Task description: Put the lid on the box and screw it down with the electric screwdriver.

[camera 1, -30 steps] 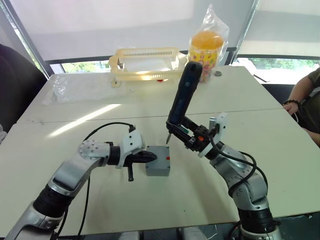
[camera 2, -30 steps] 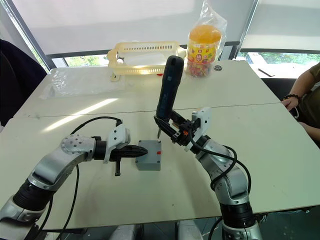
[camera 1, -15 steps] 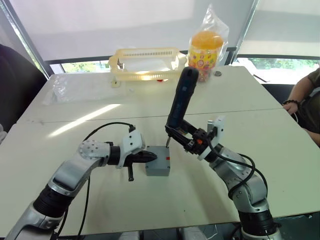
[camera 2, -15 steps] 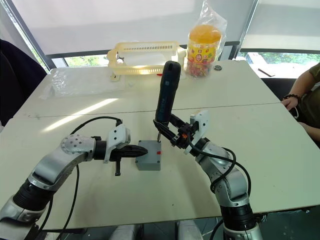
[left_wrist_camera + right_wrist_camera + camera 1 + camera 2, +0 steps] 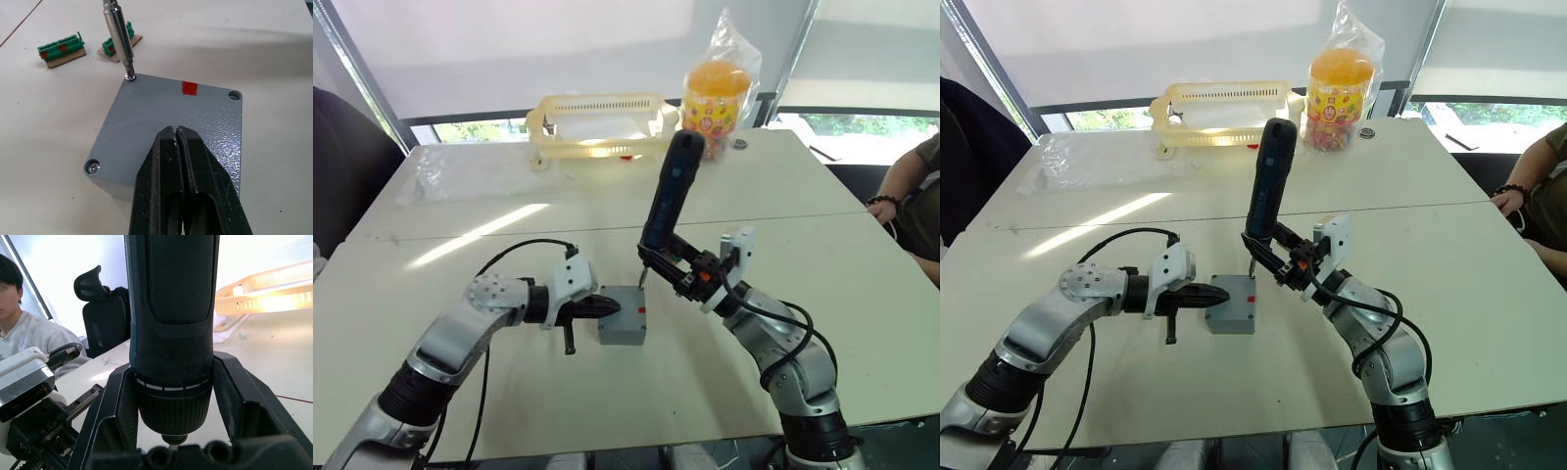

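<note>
The electric screwdriver has dropped since a second ago — its bit now sits in a corner screw of the lid, gripped by the right gripper. The left gripper, fingers closed, presses the lid onto the box at the table's near middle.

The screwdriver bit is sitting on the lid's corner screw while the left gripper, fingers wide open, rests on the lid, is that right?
Not quite. The left gripper has its fingers shut together, not wide open, as the left wrist view shows. The rest holds: the electric screwdriver has its bit on a corner screw of the lid, and the gripper rests on the lid.
</note>
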`<state>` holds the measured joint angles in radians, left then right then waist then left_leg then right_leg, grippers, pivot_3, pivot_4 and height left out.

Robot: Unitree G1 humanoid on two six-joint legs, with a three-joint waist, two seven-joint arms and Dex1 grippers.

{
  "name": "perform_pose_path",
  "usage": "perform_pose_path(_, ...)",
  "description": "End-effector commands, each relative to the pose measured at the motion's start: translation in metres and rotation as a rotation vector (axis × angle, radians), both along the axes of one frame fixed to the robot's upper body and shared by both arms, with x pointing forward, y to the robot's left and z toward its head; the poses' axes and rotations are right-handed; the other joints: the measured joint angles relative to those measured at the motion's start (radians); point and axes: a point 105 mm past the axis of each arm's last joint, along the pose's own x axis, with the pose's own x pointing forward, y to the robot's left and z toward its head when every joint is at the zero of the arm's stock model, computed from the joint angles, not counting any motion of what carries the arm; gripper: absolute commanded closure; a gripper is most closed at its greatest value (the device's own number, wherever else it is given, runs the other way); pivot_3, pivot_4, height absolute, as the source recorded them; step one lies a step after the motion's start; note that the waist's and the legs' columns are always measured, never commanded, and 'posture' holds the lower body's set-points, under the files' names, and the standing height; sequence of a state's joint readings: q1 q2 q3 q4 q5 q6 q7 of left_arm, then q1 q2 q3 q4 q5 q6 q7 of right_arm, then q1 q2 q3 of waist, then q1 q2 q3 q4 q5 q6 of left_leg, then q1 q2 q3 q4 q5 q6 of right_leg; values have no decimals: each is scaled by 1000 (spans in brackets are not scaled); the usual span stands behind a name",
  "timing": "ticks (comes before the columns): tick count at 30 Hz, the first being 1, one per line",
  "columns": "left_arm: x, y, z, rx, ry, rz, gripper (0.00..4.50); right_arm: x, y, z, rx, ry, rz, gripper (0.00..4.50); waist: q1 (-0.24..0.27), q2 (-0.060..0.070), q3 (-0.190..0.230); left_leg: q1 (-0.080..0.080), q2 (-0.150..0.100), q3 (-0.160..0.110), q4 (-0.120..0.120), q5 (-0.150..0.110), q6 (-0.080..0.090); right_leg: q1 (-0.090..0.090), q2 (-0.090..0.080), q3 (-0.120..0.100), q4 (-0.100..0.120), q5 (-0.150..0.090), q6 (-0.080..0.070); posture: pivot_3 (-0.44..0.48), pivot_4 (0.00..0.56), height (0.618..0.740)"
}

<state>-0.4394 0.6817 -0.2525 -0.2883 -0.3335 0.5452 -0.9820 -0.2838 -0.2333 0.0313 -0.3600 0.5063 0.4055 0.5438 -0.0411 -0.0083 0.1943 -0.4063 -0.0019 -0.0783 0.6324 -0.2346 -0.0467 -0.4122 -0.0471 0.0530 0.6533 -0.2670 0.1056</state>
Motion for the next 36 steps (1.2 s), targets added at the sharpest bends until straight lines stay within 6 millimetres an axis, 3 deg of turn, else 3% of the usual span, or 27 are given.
perform_pose_path(1,0,1,-5,25,13,13,4500,-7,0,21,29,-103,10,2725,0,0,0,0,0,0,0,0,0,0,0,0,0,0,0,0,150,740)
perform_pose_path(20,1,1,-4,25,12,21,4500,-2,-1,14,9,-94,-5,2725,0,0,0,0,0,0,0,0,0,0,0,0,0,0,0,0,150,740)
perform_pose_path(28,2,1,-4,25,10,24,4500,-7,8,-8,-114,-64,44,2725,-1,0,0,2,0,0,0,0,0,2,0,0,0,0,0,0,150,740)
perform_pose_path(36,2,1,-4,25,9,26,4500,0,8,-19,-225,-91,18,2725,-1,-1,-1,8,0,0,-1,0,0,8,0,0,0,0,0,0,150,740)
